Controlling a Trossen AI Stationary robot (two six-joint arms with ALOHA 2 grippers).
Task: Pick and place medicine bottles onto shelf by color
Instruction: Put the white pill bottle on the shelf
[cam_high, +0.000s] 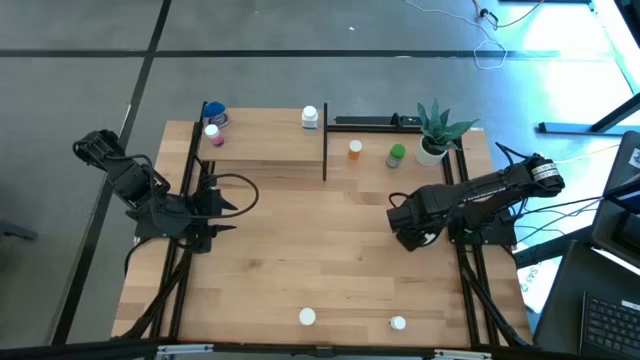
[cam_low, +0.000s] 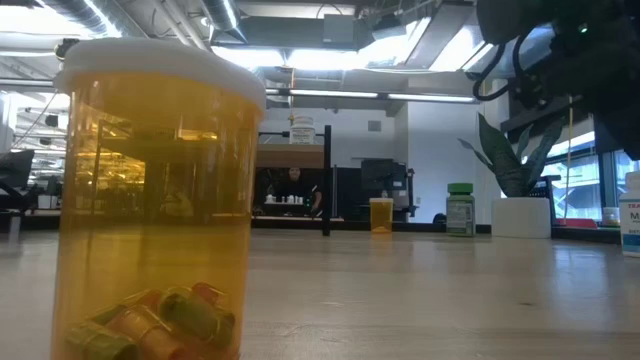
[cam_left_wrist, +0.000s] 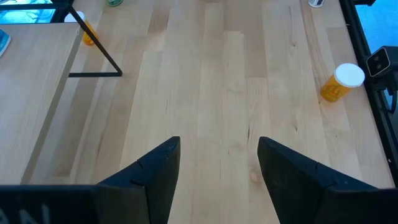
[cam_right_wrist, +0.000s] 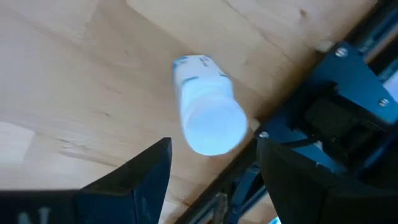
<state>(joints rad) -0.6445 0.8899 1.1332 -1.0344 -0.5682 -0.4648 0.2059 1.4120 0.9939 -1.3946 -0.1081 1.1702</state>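
At the bottom edge of the high view, two medicine bottles stand on the tabletop (cam_high: 330, 270): an orange bottle (cam_high: 307, 317) near the centre and a white bottle (cam_high: 398, 323) to its right. In the low view the orange one fills the left of the frame, capsules lying in its base.

Mid-frame, the left gripper (cam_high: 222, 209) sits at the left side of the tabletop, its fingers (cam_left_wrist: 155, 171) spread apart over bare wood with nothing between them. The right gripper (cam_high: 418, 235) hangs at the right side, close to the black frame rail. Its fingers (cam_right_wrist: 140, 171) are also parted, and its wrist view shows a white-capped white bottle just beyond them, standing by the rail and not gripped.

Farther back, in the upper left of the high view, the shelf (cam_high: 265, 150) carries a blue bottle (cam_high: 216, 115), a pink bottle (cam_high: 212, 134) and a second white bottle (cam_high: 310, 117) at its far right corner. To the right of the shelf, another orange bottle (cam_high: 355, 150) and a green bottle (cam_high: 397, 155) stand on the tabletop, beside a potted plant (cam_high: 436, 131).
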